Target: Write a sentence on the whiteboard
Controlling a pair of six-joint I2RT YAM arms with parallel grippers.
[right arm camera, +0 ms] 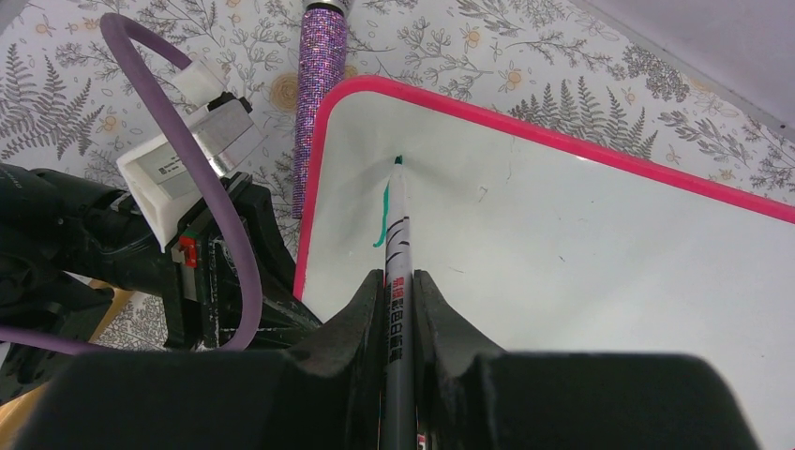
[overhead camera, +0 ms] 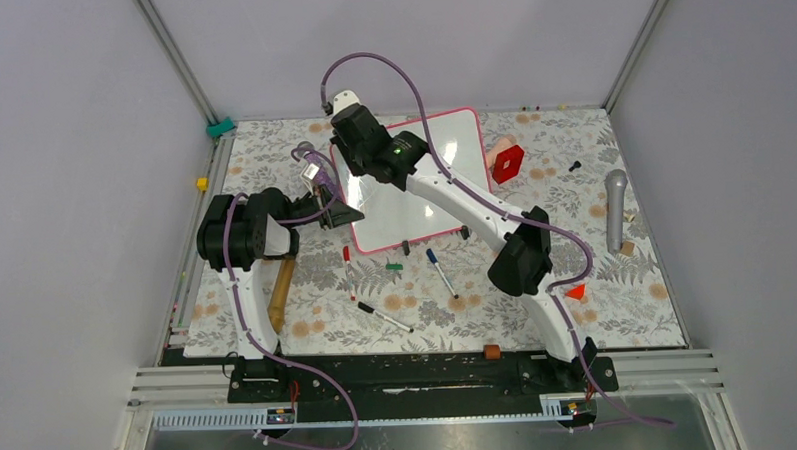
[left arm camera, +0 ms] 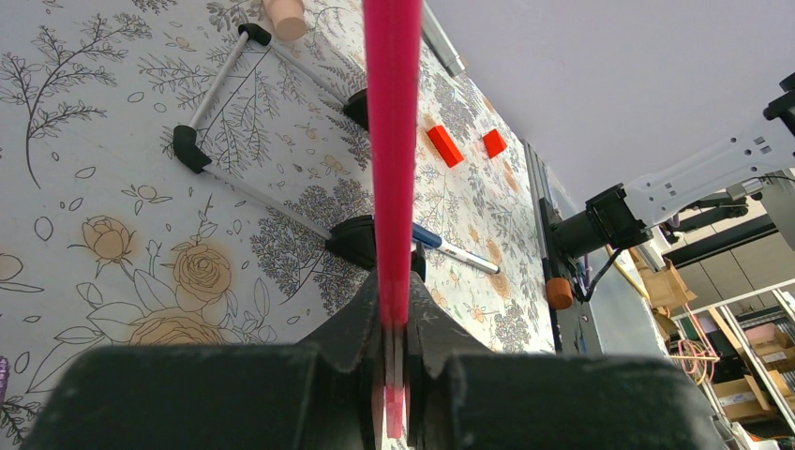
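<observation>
1. The whiteboard point(overhead camera: 462, 143) sits askew at mid-table. Seen from above, the right arm and its cable cross it and hide much of its face.
2. The left gripper point(left arm camera: 394, 323) is pinched tight on the board's pink left frame.
3. The right gripper point(right arm camera: 398, 286) is closed on a marker point(right arm camera: 397, 225). The tip touches the board near its corner, by a short green stroke point(right arm camera: 382, 220).
4. A glitter stick point(right arm camera: 317, 84) lies just beside that edge.
5. A blue pen point(overhead camera: 441, 274) and a black pen point(overhead camera: 383, 318) lie in front of the board. A red block point(overhead camera: 508, 163) sits just beside its right edge, and a microphone point(overhead camera: 616, 209) lies well apart.
</observation>
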